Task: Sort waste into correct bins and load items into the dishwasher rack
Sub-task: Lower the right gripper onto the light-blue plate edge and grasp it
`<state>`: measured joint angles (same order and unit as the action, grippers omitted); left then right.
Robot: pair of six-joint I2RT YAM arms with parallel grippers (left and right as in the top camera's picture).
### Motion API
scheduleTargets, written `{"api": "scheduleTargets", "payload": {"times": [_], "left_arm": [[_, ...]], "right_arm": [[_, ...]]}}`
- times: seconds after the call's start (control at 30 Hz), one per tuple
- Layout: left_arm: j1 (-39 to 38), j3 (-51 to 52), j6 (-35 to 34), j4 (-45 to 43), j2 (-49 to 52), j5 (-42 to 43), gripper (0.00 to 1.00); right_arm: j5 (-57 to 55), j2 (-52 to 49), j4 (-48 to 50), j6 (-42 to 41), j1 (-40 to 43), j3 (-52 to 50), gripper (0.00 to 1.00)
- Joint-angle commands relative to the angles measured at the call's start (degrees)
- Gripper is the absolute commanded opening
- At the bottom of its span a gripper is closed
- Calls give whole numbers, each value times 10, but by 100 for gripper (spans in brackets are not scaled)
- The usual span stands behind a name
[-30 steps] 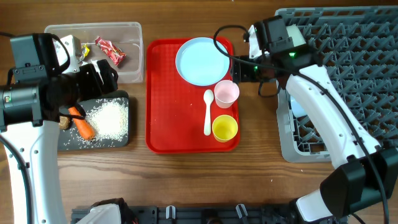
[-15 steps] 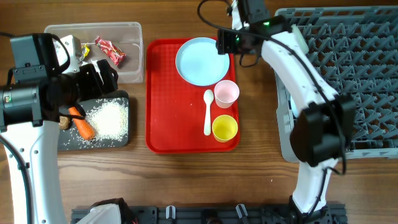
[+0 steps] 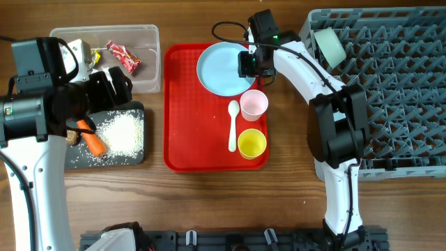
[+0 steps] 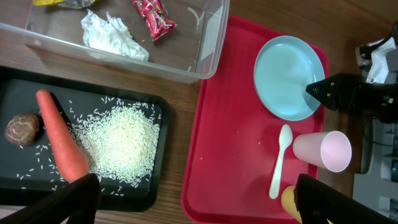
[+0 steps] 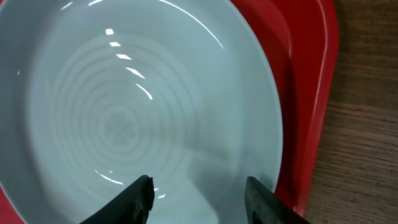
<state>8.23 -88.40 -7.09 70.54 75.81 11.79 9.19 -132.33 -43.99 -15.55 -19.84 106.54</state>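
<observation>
Right hand (image 3: 246, 64), fingers apart, hovers over the plate's (image 3: 219, 70) right edge. Pink cup (image 3: 254, 104) sits just beside the plate; left hand (image 3: 116, 85), also apart, well left.

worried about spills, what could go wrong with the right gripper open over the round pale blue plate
The right gripper hangs open over the rim of the round pale blue plate, beside the raised edge of the red plastic tray; a finger could catch that edge or slip off the rim. The pink plastic cup sits close by, so lifting the plate might knock it.
</observation>
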Motion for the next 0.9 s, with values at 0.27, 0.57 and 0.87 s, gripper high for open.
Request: {"api": "scheduleTargets", "payload": {"times": [0.27, 0.57, 0.87], "left_arm": [[3, -4, 9, -2, -2, -3, 100], [3, -4, 9, -2, -2, -3, 100], [3, -4, 9, -2, -2, -3, 100]], "right_arm": [[-49, -25, -17, -13, -1, -9, 41], [-49, -31, -12, -16, -1, -9, 4], [-49, -3, -16, -13, -1, -8, 4]]}}
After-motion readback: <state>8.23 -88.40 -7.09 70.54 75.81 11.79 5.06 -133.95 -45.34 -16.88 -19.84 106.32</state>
